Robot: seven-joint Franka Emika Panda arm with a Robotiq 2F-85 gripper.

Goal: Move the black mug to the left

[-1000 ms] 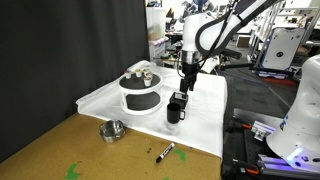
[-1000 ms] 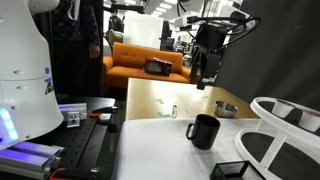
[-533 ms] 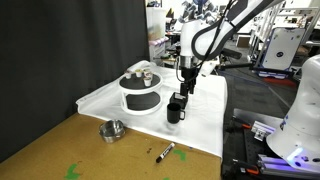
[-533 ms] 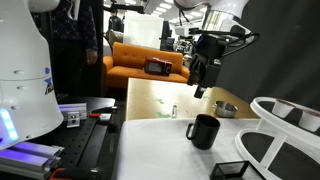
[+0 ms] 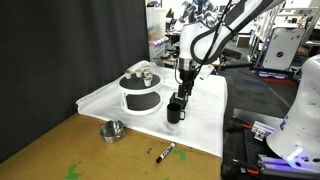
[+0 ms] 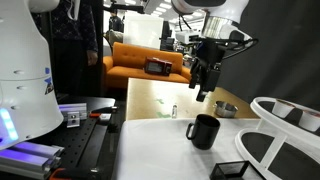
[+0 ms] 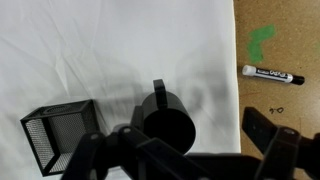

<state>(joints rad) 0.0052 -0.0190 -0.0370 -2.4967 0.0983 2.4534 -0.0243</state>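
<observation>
A: Where is the black mug (image 5: pixel 175 109) to be found?

B: It is seen standing upright on the white cloth (image 5: pixel 205 118) that is spread over part of the table (image 5: pixel 60 150), just beside the large round white-and-black stand (image 5: pixel 140 95). In the wrist view its handle (image 7: pixel 158 92) is turned toward the top of the picture, and a black mesh box (image 7: pixel 58 135) is seen near it on the same cloth.

A: How is the pincer (image 6: pixel 204 92) held?

B: It is held above the mug and apart from it. In an exterior view the mug (image 6: pixel 204 131) is shown below it with a gap between the two. In the wrist view the fingers (image 7: pixel 268 135) are spread wide, and the open mouth of the mug is framed between them. Nothing is clamped.

A: By what is the pincer carried?

B: It is carried by the white arm (image 5: pixel 215 30), which is bent down toward the cloth from above.

A: What else is laid out on the table?

B: A small silver bowl (image 5: pixel 112 130) is set on the bare brown surface, just off the edge of the cloth. A marker (image 5: pixel 163 152) is laid flat on that brown surface, well apart from the mug. A green mark (image 7: pixel 262 42) is seen near the marker in the wrist view.
</observation>
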